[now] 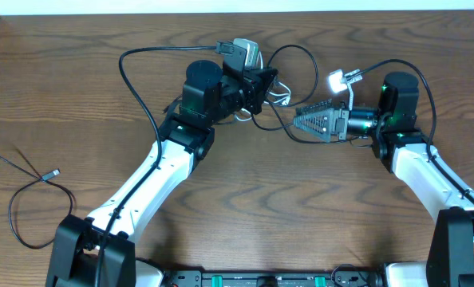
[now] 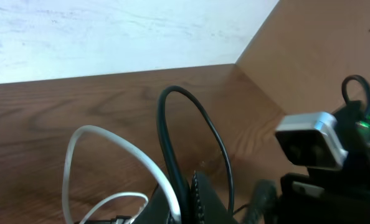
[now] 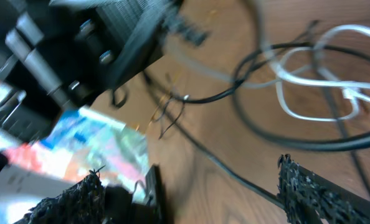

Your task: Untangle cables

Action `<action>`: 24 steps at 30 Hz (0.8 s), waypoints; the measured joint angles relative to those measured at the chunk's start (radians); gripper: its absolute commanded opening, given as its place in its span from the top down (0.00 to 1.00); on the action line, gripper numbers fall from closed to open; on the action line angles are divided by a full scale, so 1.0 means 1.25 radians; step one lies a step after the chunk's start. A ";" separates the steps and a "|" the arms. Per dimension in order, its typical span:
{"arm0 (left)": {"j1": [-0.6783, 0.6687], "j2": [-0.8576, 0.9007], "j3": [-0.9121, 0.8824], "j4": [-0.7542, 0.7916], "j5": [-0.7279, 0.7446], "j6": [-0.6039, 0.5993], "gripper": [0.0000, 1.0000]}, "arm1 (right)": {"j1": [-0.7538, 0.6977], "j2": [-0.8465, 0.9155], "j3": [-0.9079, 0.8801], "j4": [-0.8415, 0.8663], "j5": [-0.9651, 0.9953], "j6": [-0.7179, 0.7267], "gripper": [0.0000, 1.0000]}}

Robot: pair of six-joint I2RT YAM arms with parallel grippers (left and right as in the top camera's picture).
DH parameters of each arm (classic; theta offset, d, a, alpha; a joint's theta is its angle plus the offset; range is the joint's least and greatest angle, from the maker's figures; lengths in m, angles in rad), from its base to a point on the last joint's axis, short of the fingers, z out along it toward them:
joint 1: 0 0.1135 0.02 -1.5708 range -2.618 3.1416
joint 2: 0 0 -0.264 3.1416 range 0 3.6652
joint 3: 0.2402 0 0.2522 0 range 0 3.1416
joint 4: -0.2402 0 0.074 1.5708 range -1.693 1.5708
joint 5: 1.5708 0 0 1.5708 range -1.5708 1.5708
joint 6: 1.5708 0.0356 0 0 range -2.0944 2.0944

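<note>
Knot sits top centre, between the two arms: white cord (image 1: 283,96) plus black cords (image 2: 164,124) looped over it. One loose black cable (image 1: 53,173) lies well apart at the left edge.

Left gripper (image 1: 261,84) is right on the knot. Both cords run down to its fingers in the wrist view, but I can't tell if the closed jaws are holding anything.

Right gripper (image 1: 298,119) has jaws wide apart and empty, pointing at the knot from the right, just beside it. One black strand (image 3: 222,165) runs diagonally across its gap. The right arm probably needs a short reach forward to take it.
</note>
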 measured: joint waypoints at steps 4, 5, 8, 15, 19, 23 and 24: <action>0.000 0.000 0.000 0.000 0.046 0.000 0.92 | 0.000 0.000 0.000 0.000 0.082 0.036 0.09; 0.000 0.000 0.000 0.000 0.056 0.000 0.92 | 0.000 0.000 0.000 0.000 0.089 0.039 0.09; 0.000 0.000 0.000 0.000 0.101 0.000 0.92 | 0.000 0.000 0.000 0.000 0.117 0.043 0.10; -0.037 0.000 0.000 0.001 0.146 0.000 0.93 | 0.000 0.000 0.000 0.001 0.137 0.048 0.10; -0.050 0.000 0.000 0.002 0.143 0.002 0.92 | 0.000 0.000 0.000 0.001 0.113 0.050 0.12; -0.050 0.000 0.000 0.023 0.138 0.003 0.92 | 0.017 0.000 0.000 0.000 0.092 0.050 0.21; -0.050 0.000 0.000 0.029 0.138 0.003 0.92 | 0.029 0.000 0.000 0.000 0.091 0.050 0.25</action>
